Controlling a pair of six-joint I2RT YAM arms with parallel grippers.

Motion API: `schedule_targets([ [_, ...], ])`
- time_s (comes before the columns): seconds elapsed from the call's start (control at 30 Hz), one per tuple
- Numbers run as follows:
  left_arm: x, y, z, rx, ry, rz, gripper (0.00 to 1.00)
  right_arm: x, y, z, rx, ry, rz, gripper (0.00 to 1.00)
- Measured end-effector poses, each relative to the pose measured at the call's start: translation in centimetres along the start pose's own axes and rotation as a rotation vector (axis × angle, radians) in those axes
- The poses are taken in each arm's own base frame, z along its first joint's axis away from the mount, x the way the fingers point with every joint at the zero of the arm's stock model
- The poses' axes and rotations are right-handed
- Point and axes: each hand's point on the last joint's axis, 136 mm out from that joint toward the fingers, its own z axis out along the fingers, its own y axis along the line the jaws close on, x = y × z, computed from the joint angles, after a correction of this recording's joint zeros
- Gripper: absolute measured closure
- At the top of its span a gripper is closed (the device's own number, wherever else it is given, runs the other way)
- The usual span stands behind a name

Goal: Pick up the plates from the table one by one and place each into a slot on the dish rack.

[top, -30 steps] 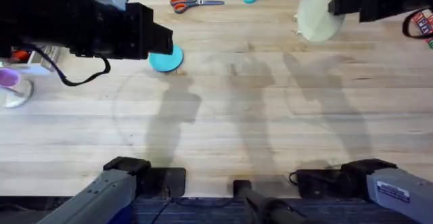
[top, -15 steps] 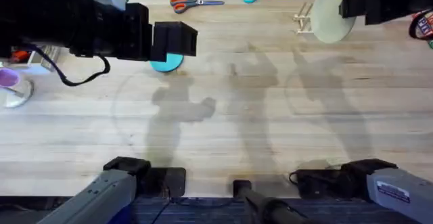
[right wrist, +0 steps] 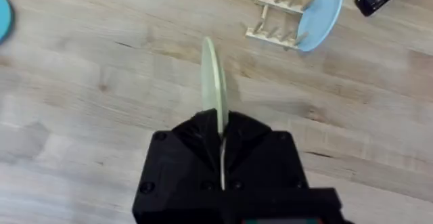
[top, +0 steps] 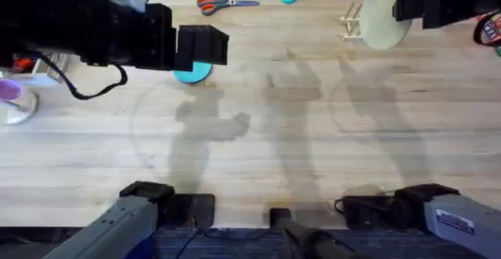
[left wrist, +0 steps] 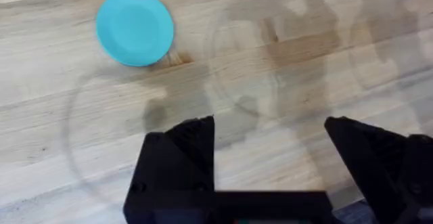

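From overhead, the left arm covers most of the turquoise plate (top: 192,72), and the yellow plate (top: 382,15) hides much of the rack (top: 350,21). The left hand (left wrist: 270,139) hangs wide open and empty above the grained plank tabletop (top: 313,134), the flat round turquoise disc lying just ahead. The right hand (right wrist: 221,132) pinches the thin yellow plate edge-on, aloft near the peg rack, where a grey-blue plate (right wrist: 319,14) leans.

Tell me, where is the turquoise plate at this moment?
The turquoise plate lies flat on the table, a little left of centre overhead, partly under the open left gripper.
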Motion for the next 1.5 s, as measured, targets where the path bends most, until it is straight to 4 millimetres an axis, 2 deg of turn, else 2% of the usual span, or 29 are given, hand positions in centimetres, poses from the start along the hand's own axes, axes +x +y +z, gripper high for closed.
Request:
schedule_targets([
  [0.17, 0.2, 0.0, 0.0, -0.001, 0.008, -0.002, 0.008, 0.0, 0.0, 0.0, 0.000, 0.000, 0.000, 0.973],
  [0.3, 1.5, 0.1, 0.0, -0.003, 0.060, -0.017, 0.008, 0.0, 0.0, 0.0, 0.000, 0.000, 0.000, 0.973],
  [0.5, 5.4, 0.1, -0.6, -0.011, 0.218, -0.062, 0.008, 0.0, 0.0, 0.0, 0.000, 0.000, 0.000, 0.973],
  [0.7, 10.2, 0.0, -2.2, -0.025, 0.421, -0.120, 0.008, 0.1, 0.0, 0.0, 0.000, 0.003, 0.000, 0.973],
  [1.5, 10.4, 0.0, -2.4, -0.032, 0.425, -0.119, 0.008, 0.4, -0.3, 0.0, 0.004, 0.017, 0.004, 0.973],
])
